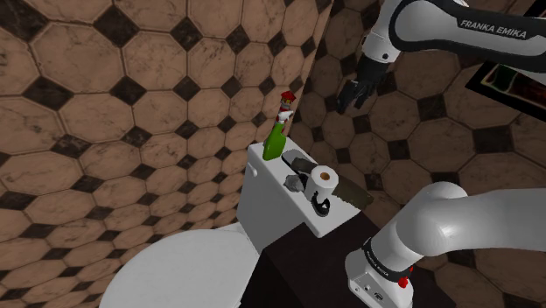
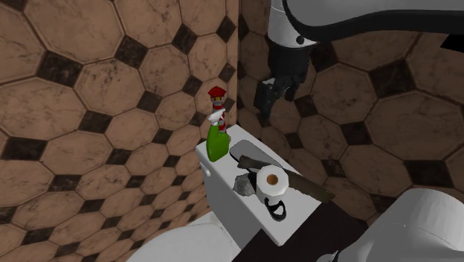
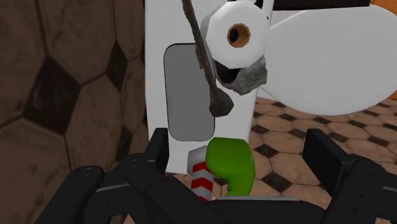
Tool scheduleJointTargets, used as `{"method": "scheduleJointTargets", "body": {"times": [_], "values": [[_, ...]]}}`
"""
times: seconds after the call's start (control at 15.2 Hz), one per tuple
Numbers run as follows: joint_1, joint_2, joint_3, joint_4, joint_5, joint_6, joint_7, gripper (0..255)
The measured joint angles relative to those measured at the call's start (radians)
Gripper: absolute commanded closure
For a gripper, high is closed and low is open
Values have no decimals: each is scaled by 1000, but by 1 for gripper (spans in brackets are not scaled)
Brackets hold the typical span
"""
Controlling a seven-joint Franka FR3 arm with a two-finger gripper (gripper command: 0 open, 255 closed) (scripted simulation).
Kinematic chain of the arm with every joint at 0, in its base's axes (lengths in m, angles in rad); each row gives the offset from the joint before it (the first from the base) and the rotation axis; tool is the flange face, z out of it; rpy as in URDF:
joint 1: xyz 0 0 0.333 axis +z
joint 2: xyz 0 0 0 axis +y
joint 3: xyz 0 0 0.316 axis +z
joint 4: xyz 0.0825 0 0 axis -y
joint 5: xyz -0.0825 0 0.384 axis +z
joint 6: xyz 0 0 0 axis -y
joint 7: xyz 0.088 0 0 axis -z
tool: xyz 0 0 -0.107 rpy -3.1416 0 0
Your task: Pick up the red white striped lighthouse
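Counting one lighthouse (image 1: pixel 285 107), striped red and white under a red cap, standing upright at the wall end of the lid of a white toilet tank (image 1: pixel 271 203). Counting one green spray bottle (image 1: pixel 275 142) just beside it, also upright, covering part of the lower stripes in the second exterior view. Counting one roll of white paper (image 1: pixel 323 181) standing on its end at the opposite end of the lid, showing a brown core. Counting one rough grey lump (image 1: pixel 293 182) right against the roll, one thin dark stick (image 3: pixel 205 63) lying along the lid between bottle and roll, and one grey plate (image 3: pixel 186 92) set into the lid. Noting one white toilet seat cover (image 1: pixel 175 271) below the tank, and brown and black tiles (image 1: pixel 105 79) covering the walls.

Hovering above the tank on the white arm (image 1: pixel 455 31): one black gripper (image 1: pixel 354 94), higher than the red cap and off to the shoulder view's right of it, apart from every item. Spreading both fingers (image 3: pixel 159 149) wide, clasping nothing, touching nothing. Looking down along the gripper in the wrist view, finding lighthouse and bottle side by side in the gap between the fingers, well beneath them.
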Motion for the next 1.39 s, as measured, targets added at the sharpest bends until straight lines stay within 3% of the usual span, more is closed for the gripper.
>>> {"method": "scheduleJointTargets", "body": {"times": [0.59, 1.39], "values": [[-20, 233, 31, -7, -104, 372, 56, 0], [-79, 622, 70, 210, -336, 710, 208, 0]]}}
